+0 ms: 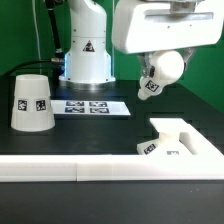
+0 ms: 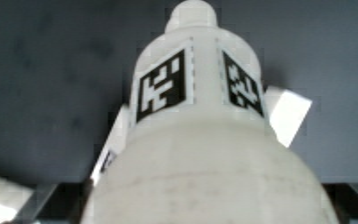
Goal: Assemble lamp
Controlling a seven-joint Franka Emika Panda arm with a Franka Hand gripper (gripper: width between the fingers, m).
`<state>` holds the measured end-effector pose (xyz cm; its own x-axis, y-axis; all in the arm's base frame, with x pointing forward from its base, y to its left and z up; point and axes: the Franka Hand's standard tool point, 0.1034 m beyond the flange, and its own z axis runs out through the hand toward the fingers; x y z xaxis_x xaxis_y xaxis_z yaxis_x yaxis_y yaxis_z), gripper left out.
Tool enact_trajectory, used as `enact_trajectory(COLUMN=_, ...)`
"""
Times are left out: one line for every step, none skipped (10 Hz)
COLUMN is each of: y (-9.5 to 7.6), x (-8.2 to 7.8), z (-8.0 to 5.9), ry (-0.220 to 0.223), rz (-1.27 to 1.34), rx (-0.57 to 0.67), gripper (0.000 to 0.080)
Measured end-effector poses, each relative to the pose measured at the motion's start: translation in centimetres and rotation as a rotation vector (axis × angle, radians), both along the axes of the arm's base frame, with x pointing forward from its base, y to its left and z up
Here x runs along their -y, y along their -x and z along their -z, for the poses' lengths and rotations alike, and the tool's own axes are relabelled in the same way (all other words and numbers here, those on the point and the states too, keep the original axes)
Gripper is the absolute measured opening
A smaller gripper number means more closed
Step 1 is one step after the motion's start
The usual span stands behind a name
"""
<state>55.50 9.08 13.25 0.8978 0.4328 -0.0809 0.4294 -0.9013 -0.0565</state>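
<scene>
Around the marker board point(image 1: 92, 106) in the exterior view, the shade point(image 1: 32, 100) stands at nine o'clock, the base point(image 1: 185, 140) at four, the bulb point(image 1: 162, 70) aloft at two.

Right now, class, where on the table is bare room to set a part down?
Bare table lies between the shade and the lamp base, in front of the marker board. Crowded at the exterior view's right: the pincer holds the bulb there, lamp base nearby.

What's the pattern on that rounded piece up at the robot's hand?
The bulb is white with square black-and-white markers; the wrist view shows them best.
</scene>
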Motion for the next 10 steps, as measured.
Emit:
enact_trajectory(y=-0.4, x=0.4, z=-0.5, ry=-0.016, rz=0.006, rx=0.049, gripper=0.0579)
enact_trajectory(y=-1.0, x=0.6, z=-1.0, ry=-0.031, rz=0.017, rx=0.093, gripper=0.0579)
enact_trajectory(y=-1.7, x=0.8, z=-1.3, ry=-0.052, rz=0.037, rx=0.153, gripper=0.0579)
enact_trajectory(y=-2.1, x=0.8, z=-1.4, ry=-0.059, rz=0.044, rx=0.185, gripper=0.0579)
enact_trajectory(y=-2.9, x=0.9, z=-1.7, ry=-0.082, rz=0.062, rx=0.262, gripper=0.0579)
enact_trajectory(y=-3.3, x=1.1, z=-1.6, ry=-0.092, rz=0.07, rx=0.33, gripper=0.0579)
enact_trajectory(y=-3.3, x=1.5, z=-1.4, ry=-0.093, rz=0.068, rx=0.37, gripper=0.0579)
enact_trajectory(y=-3.3, x=1.7, z=-1.3, ry=-0.091, rz=0.067, rx=0.399, gripper=0.0579)
enact_trajectory(y=-3.2, x=1.5, z=-1.2, ry=-0.092, rz=0.066, rx=0.388, gripper=0.0579)
enact_trajectory(y=-3.5, x=1.1, z=-1.6, ry=-0.095, rz=0.062, rx=0.394, gripper=0.0579)
